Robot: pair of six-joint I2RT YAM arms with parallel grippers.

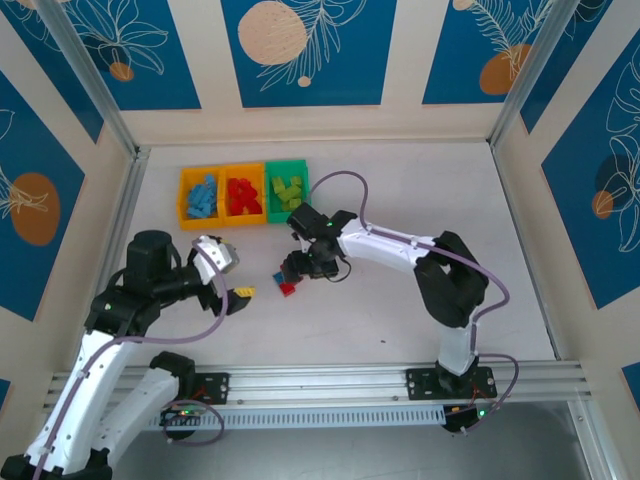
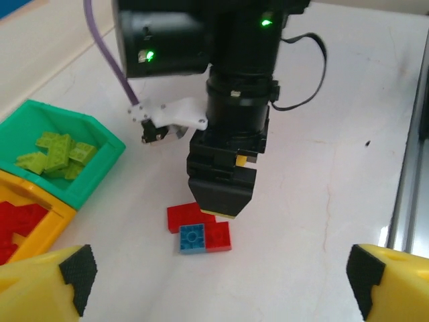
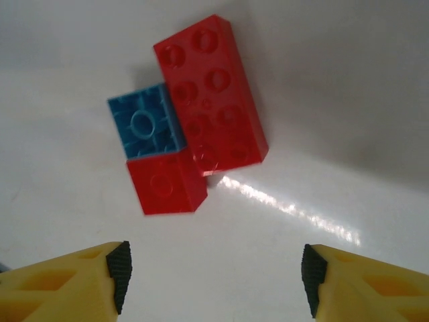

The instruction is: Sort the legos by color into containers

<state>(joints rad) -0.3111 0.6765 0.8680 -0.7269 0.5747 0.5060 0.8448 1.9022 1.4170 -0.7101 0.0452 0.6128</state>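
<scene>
Two red legos (image 3: 211, 94) beside a blue lego (image 3: 144, 127), white table (image 3: 74, 54), green bin (image 2: 100, 144) of lime legos (image 2: 57, 151).

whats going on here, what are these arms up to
The right gripper hovers open over three loose bricks that touch on the table: a long red brick, a small red brick and a blue brick. It grips nothing yet. The left gripper is open and empty nearby. The bins hold blue legos, red legos and green legos, one color each.

Bright, even light. In the right wrist view glare streaks the glossy white bench (image 3: 288, 208), shadow greys the upper right, and the small blue plastic brick (image 3: 144, 127) looks soft.
</scene>
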